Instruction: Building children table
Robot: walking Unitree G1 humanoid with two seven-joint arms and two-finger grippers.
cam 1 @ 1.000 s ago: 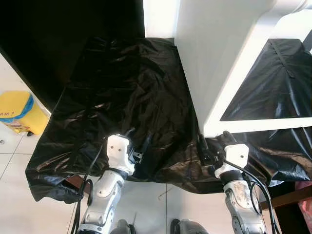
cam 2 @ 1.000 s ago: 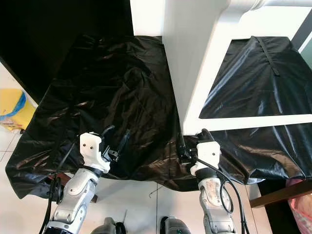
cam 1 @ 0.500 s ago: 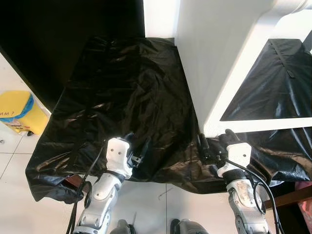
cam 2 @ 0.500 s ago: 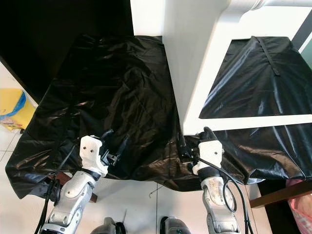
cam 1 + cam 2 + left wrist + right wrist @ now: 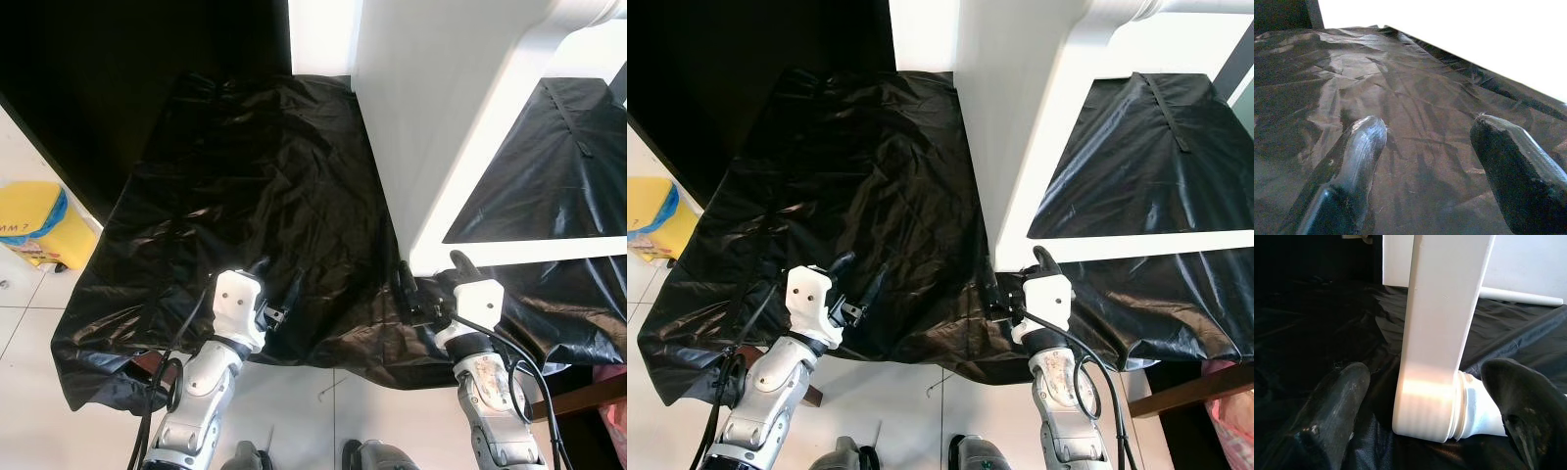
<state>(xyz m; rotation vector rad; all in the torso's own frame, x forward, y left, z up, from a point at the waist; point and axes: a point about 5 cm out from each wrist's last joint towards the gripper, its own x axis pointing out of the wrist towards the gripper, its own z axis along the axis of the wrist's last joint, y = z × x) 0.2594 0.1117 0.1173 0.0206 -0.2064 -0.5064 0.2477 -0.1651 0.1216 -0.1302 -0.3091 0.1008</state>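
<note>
A white table frame [image 5: 460,117] lies on a black plastic sheet [image 5: 255,186], its broad white panel running from the far side toward me. Its near corner [image 5: 1435,333] has a round white socket [image 5: 1474,406] at the base. My right gripper [image 5: 431,274] stands open at that corner, one black finger [image 5: 1332,406] on each side, apart from it. My left gripper [image 5: 277,281] is open just above the bare crumpled sheet [image 5: 1415,98], near its front edge, with nothing between its fingers [image 5: 1356,152].
The sheet drapes over a low surface and its front edge [image 5: 323,357] hangs toward the tiled floor. A yellow container [image 5: 34,220] stands on the floor at left. A dark wall [image 5: 118,69] rises at back left. A wooden edge [image 5: 583,397] shows at lower right.
My right gripper has edged slightly forward toward the frame's corner. The left gripper has barely shifted.
</note>
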